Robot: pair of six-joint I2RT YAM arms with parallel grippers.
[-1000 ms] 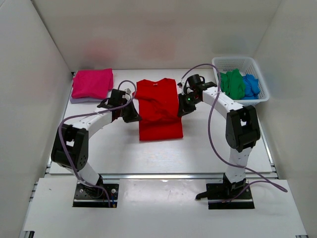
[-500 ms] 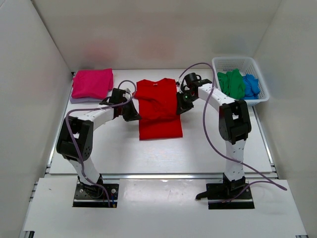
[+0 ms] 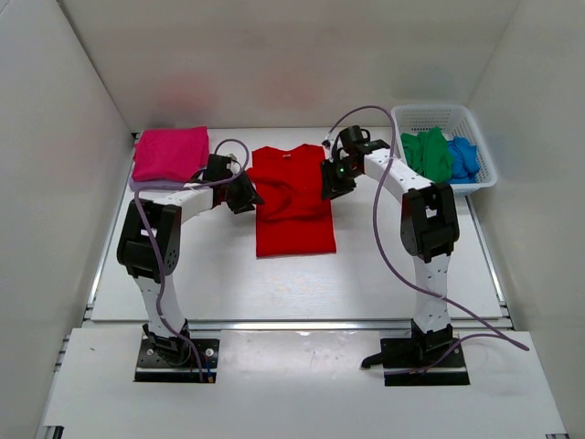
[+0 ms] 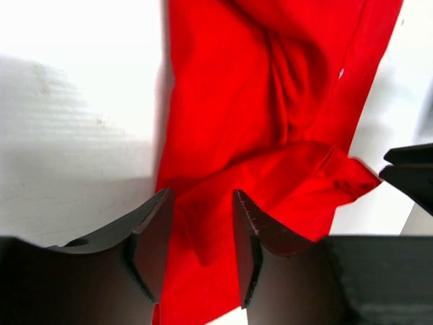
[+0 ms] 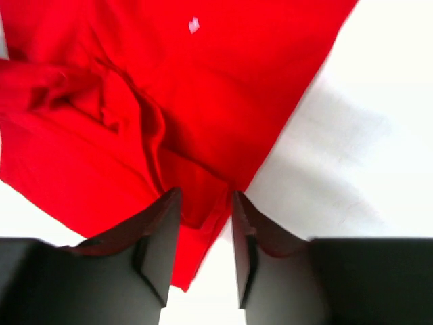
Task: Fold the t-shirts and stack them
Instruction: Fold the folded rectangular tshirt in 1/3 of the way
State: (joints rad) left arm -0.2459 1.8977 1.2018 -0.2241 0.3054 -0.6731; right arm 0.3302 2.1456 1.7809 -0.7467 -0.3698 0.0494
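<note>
Both sets of jaws spring apart. The left gripper (image 3: pixel 245 194) and right gripper (image 3: pixel 331 183) open only partway to regrip the red t-shirt (image 3: pixel 294 219), so this fold is not laid yet.

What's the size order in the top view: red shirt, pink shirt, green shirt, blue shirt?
1. red shirt, largest
2. pink shirt
3. green shirt
4. blue shirt, smallest
The last two are bunched, so true size is unclear.
</note>
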